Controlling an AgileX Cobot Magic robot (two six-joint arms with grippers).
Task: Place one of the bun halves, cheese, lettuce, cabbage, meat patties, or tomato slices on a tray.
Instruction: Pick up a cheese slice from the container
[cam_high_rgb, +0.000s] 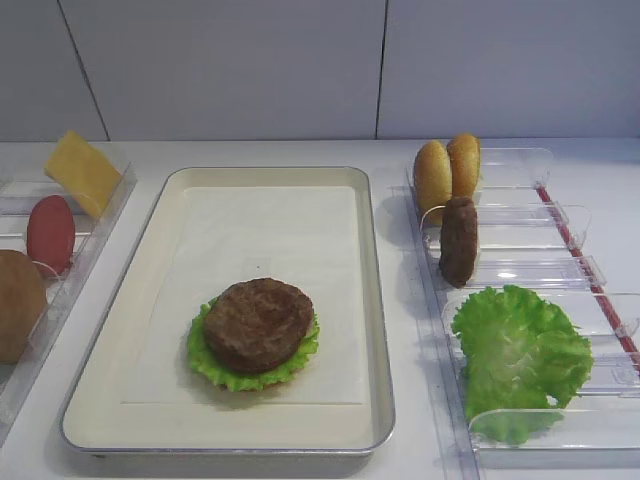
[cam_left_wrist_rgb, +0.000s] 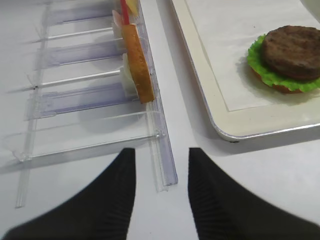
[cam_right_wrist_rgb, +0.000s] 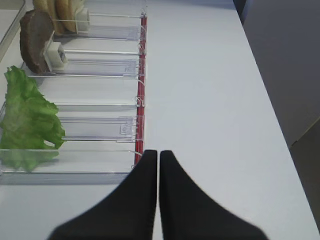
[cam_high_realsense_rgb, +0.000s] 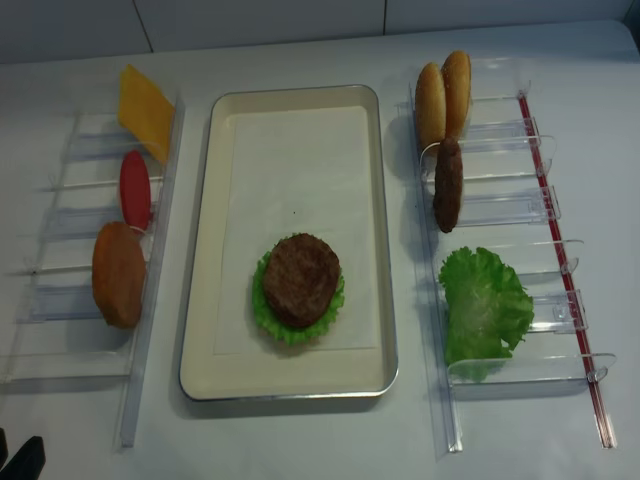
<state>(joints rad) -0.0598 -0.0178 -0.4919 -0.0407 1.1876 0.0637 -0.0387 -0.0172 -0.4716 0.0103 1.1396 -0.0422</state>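
While both arms sit low at the near table edge, nothing is held. Left gripper (cam_left_wrist_rgb: 161, 195) fingers are seen apart, in front of the left rack (cam_left_wrist_rgb: 95, 95). Right gripper (cam_right_wrist_rgb: 158, 165) fingertips are seen nearly together, gripping nothing. On the tray (cam_high_rgb: 372, 300), a meat patty (cam_high_rgb: 258, 324) is stacked on lettuce (cam_high_rgb: 213, 366). Cheese (cam_high_rgb: 82, 172), tomato slice (cam_high_rgb: 50, 233) and one bun half (cam_high_rgb: 18, 304) are racked left; two bun halves (cam_high_rgb: 447, 170), a patty and lettuce right.

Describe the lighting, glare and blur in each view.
Exterior high: soft, even light, a faint shadow beside the tray. Realsense: dimmer, glints on the clear racks. Right wrist: the hand is a blurred black shape up close; lettuce sharp. Left wrist: hand blurred, soft shadows under the rack.
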